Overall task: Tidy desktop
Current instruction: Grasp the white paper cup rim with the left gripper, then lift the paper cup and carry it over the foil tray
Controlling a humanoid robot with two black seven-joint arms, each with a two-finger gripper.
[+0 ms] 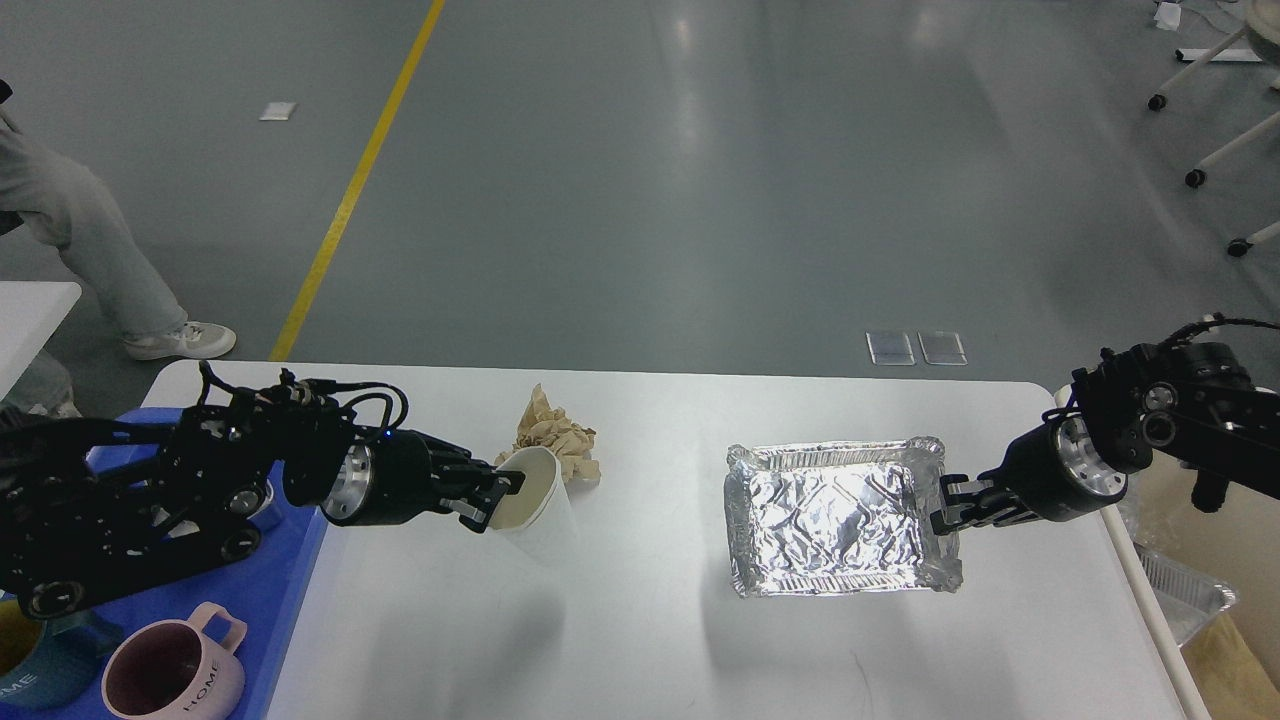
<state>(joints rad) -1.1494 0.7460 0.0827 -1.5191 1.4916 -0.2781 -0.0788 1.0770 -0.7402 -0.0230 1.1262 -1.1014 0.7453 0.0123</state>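
The desktop (pixel 640 640) fills the lower middle of my head view, white, w/ only a few bits left on it. Near its centre-left my left gripper (pixel 497 497) has its fingers clamped on the rim of a white paper cup (pixel 540 505), one finger inside the mouth, one outside; cup is tilted, looks lifted off the surface judging by the shadow below. Just behind the cup, touching or nearly so, sits a crumpled brown paper wad (pixel 555 438). On the right, my right gripper (pixel 945 510) pinches the near-right rim of a foil tray (pixel 838 515), which also seems raised a bit. Blue tray (pixel 290 590) at far left holds a pink mug (pixel 172 672) and a dark teal one (pixel 40 670); a beige bin (pixel 1220 560) sits off the right edge. My read: both arms are mid-carry. To do it well, keep squeeze light so the cup wall doesn't buckle, keep the foil level since that thin rim can tear, and move each outward w/o clipping the wad.
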